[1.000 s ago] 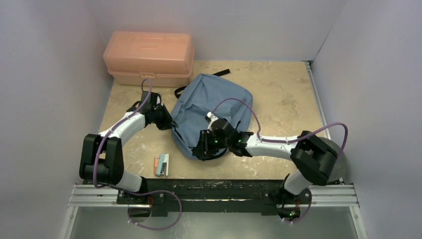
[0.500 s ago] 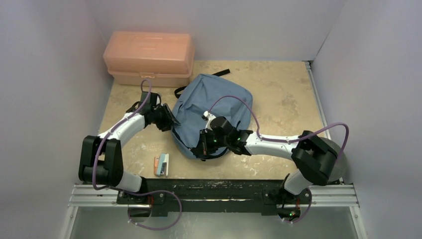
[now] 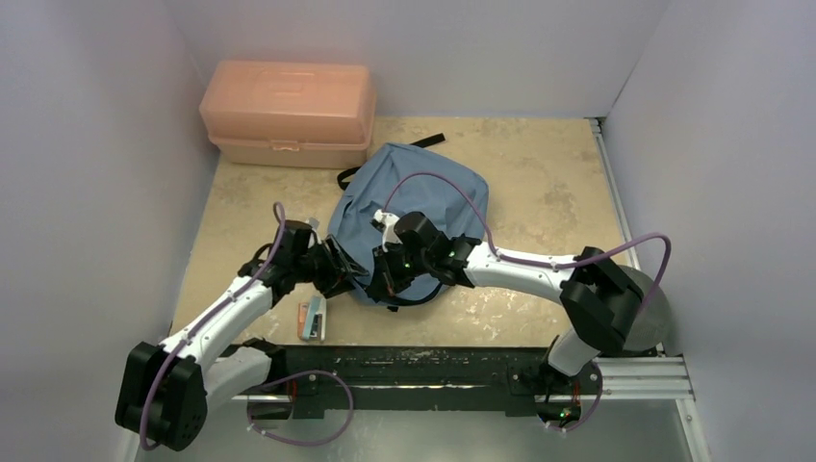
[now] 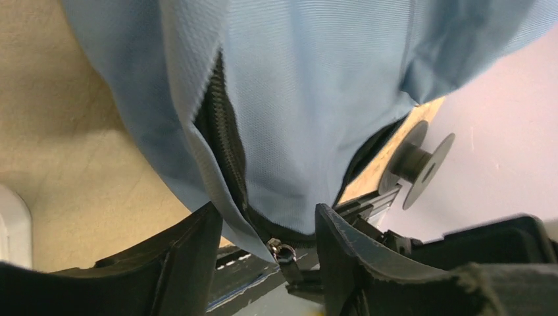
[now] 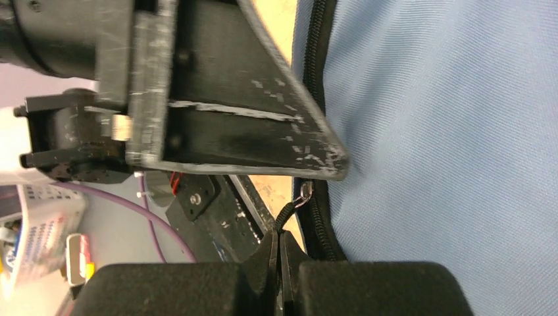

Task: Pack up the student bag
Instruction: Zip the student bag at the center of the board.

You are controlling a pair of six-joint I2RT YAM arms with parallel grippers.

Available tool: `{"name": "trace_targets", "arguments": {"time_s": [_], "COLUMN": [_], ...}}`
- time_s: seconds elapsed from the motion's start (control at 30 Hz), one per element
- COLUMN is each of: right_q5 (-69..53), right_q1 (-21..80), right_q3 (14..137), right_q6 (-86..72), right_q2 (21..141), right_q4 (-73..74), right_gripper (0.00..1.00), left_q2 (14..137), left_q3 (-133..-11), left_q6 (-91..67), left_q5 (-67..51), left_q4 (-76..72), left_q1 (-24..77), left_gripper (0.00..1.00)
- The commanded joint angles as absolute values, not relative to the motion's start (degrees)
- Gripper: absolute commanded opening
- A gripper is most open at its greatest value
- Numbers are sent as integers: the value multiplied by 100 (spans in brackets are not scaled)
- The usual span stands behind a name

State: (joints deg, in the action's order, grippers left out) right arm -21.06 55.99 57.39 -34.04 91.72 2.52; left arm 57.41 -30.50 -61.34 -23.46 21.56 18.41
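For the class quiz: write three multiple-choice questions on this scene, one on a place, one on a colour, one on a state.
1. The pink box stands: A in the far left corner of the table; B in the near right corner; C in the middle.
2. The student bag is: A red; B blue; C green.
3. The right gripper has its jaws: A wide open; B shut on the zipper pull; C round a book.
Answers: A, it sits by the back wall, left; B, its fabric is dusty blue; B, the wrist view shows the cord pinched.
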Motion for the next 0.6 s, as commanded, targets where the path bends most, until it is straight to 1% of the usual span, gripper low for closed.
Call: {"name": "trace_targets", "arguments": {"time_s": [0.0, 0.1, 0.17, 0.23, 0.27, 0.33, 0.4, 0.47, 0.57], "right_q5": [-2439, -2396, -2055, -1453, -1183, -1054, -650, -98, 667], "right_q1": [5615, 5616, 5616, 5623, 5628, 5716, 5853, 5862, 5854], "right_q3": [6240, 6525, 6729, 6790, 6786, 6710, 6622, 6607, 6396], "right_q6": [-2428, -1681, -1072, -504, -211, 659, 1125, 1396, 1571], "right_q2": [9325, 9479, 9521, 9444, 9387, 9282, 9239, 9403, 9407], "right_q4": [1132, 1888, 2527, 3062, 3225, 3496, 3722, 4082, 4173], "right_gripper": [0, 0, 0, 0, 0, 0, 0, 0, 0], "left_q2": [6177, 6287, 6196, 6027, 5922, 5797, 5739, 5709, 5703], "left_q3": [-3008, -3116, -3208, -3222, -3222, -3224, -3235, -3219, -3168], "left_q6": [-6579, -6322, -6127, -5953, -5885, -5758, -5648, -5565, -5481], "left_q5": [-2024, -1742, -1440, -1211, -1114, -955, -839, -793, -743], "left_q4": [1637, 1760, 1997, 2131, 2200, 2319, 2410, 2449, 2445], "left_q1": [1950, 1951, 1949, 1951, 1951, 1951, 1950, 1943, 1942], "left_gripper": [45, 22, 11, 1, 0, 0, 0, 0, 0]}}
